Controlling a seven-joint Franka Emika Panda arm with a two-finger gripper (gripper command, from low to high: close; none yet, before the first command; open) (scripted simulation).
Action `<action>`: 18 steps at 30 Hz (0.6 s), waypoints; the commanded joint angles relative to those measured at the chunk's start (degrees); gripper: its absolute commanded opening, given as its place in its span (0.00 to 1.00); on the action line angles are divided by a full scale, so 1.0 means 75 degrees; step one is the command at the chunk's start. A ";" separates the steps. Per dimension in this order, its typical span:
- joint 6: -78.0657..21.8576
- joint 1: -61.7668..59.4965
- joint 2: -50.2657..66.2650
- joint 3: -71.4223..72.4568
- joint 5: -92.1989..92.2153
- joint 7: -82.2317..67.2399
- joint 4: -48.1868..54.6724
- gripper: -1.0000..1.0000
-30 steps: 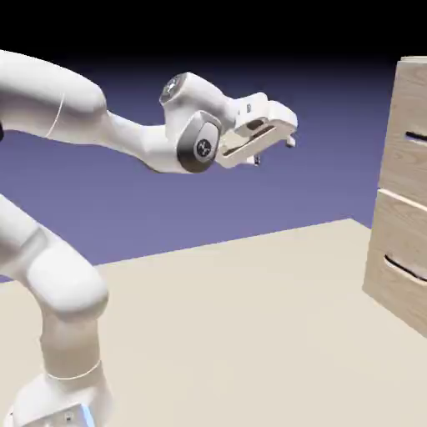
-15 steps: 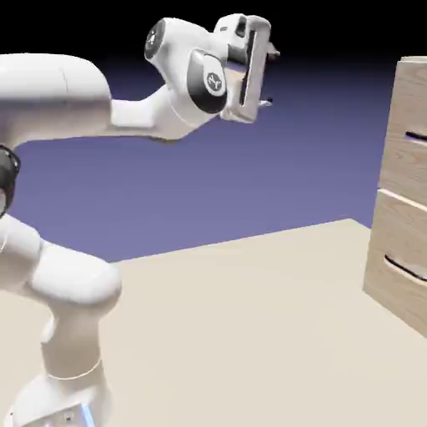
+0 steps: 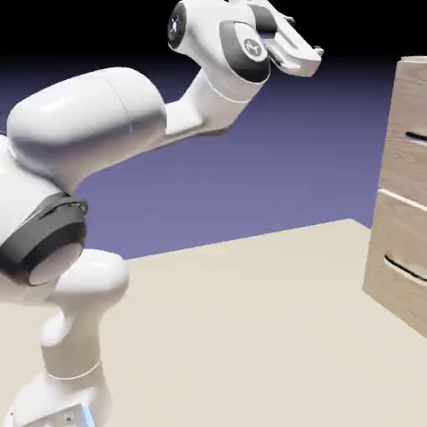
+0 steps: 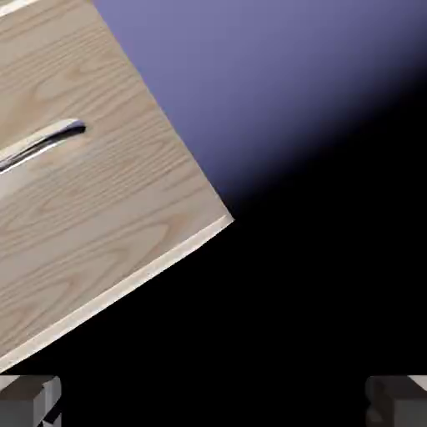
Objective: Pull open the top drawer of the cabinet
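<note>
Exterior view: gripper (image 3: 305,32) w/ fingers spread, up high, well apart from cabinet (image 3: 404,158); top drawer (image 3: 410,117) closed, at ext. view's right, upper part of cabinet.

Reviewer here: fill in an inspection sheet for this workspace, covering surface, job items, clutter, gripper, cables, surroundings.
Surface: pale tabletop, bare where visible
Job items: cabinet, light wood grain; top drawer closed, bar handle on its front
Clutter: nothing seen
Gripper: gripper open, nothing between the fingertips, away from the handle
Cables: nothing seen
Surroundings: blue-violet backdrop, black toward the top of the exterior view
</note>
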 commanded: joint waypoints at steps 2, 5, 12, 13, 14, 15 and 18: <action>-0.0078 0.0415 -0.0135 -0.0298 -0.0530 -0.0665 0.0259 0.50; -0.0196 0.1036 -0.0338 -0.0746 -0.1323 -0.1662 0.0647 0.50; -0.0470 0.2486 -0.0812 -0.1789 -0.3176 -0.3987 0.1552 0.50; -0.0509 0.2694 -0.0879 -0.1938 -0.3440 -0.4320 0.1681 0.50; -0.0548 0.2901 -0.0947 -0.2087 -0.3705 -0.4652 0.1810 0.50; -0.0587 0.3108 -0.1014 -0.2236 -0.3969 -0.4984 0.1940 0.50; -0.0705 0.3729 -0.1217 -0.2683 -0.4763 -0.5981 0.2327 0.50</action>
